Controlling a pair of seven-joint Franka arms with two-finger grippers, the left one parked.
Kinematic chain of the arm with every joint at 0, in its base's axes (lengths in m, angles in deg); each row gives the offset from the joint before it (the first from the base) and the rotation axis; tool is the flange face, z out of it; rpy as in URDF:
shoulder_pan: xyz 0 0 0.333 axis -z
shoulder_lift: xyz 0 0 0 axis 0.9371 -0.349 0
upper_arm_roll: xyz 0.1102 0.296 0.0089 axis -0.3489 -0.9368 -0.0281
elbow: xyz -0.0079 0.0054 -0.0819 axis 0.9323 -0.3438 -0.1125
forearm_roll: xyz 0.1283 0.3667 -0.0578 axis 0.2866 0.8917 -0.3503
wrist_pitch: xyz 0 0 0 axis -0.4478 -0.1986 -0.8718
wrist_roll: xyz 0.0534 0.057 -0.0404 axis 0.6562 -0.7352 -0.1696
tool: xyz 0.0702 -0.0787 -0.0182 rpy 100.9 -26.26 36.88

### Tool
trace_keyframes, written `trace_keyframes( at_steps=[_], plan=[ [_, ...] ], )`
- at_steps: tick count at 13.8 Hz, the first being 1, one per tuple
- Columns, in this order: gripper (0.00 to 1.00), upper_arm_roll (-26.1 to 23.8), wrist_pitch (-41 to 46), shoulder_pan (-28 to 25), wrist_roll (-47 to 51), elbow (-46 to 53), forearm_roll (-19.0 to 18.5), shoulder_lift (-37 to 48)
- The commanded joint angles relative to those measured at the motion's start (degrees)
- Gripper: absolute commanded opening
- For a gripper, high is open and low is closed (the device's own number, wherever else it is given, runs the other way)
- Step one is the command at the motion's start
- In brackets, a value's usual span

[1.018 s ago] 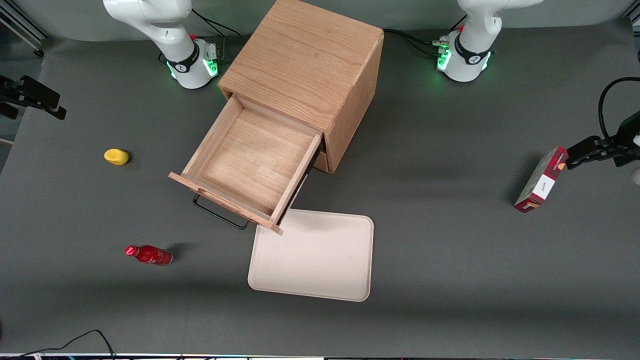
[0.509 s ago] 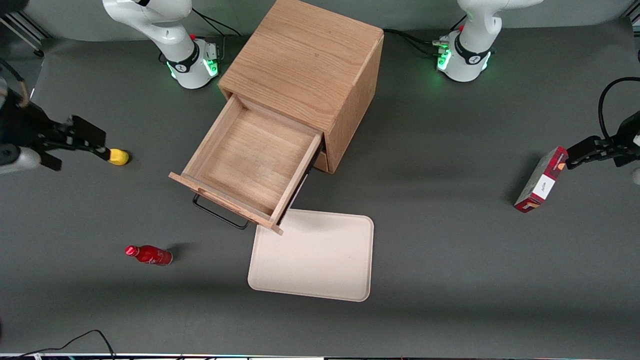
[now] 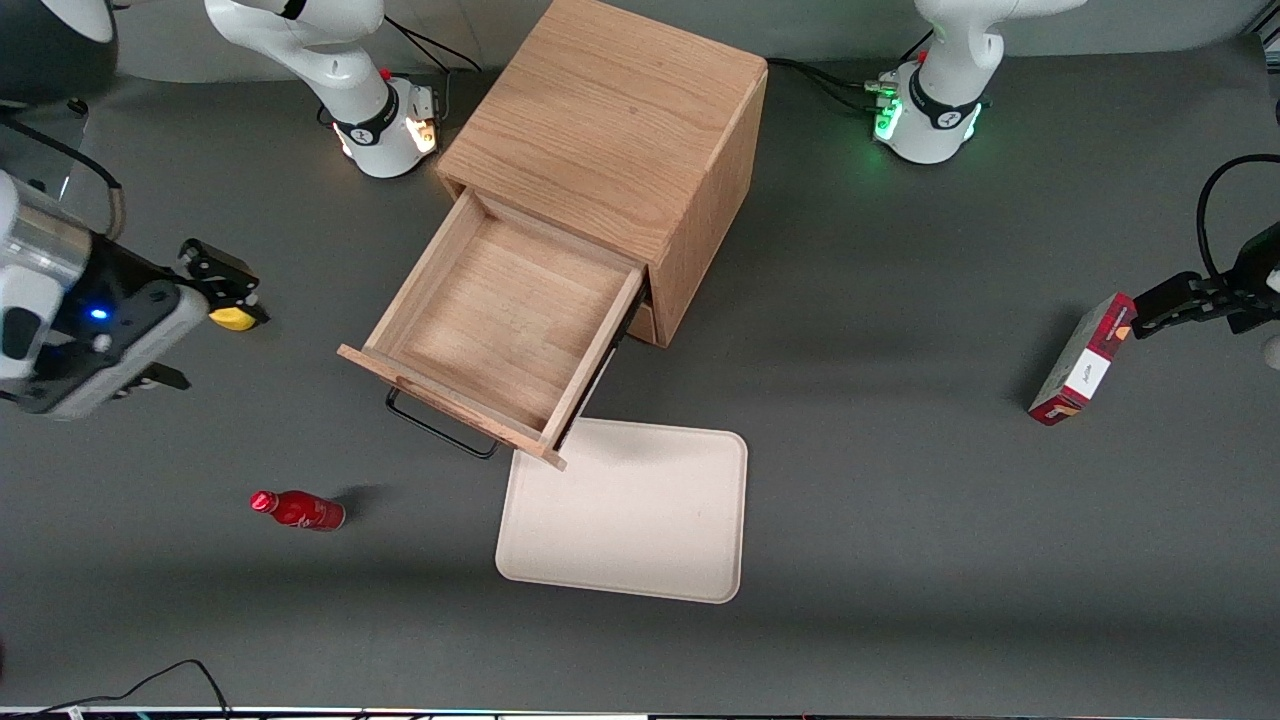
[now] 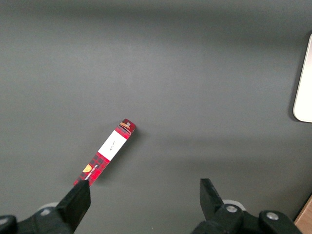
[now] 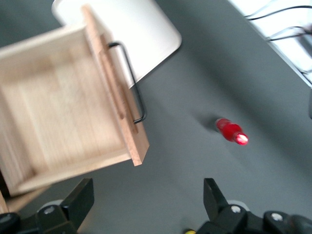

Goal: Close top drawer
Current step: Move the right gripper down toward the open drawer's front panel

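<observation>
We see the top drawer [image 3: 505,325] pulled fully out of the oak cabinet [image 3: 610,130], its black wire handle [image 3: 440,428] facing the front camera and one corner overhanging the cream tray [image 3: 630,520] on the grey surface [image 3: 900,500]. Toward the working arm's end, the claw [image 3: 225,285] hovers with fingers apart above the yellow object [image 3: 236,320], well apart from the drawer. A red bottle [image 3: 298,509] lies nearer the front camera

Matt grained oak top drawer [image 3: 500,320] with black wire handle [image 3: 440,430]; glossy red bottle [image 3: 298,509].
</observation>
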Motion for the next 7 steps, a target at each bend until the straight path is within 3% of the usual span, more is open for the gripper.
trace_keyframes(
  at_steps=[1,5,7],
  plan=[
    [1.00,-1.40,1.23,0.51,-4.69,0.39,0.89,-2.41],
    [1.00,-1.22,5.00,0.77,-5.13,0.65,5.54,-7.15],
    [1.00,-1.13,5.89,0.77,-7.05,1.71,5.55,-10.40]
  ],
)
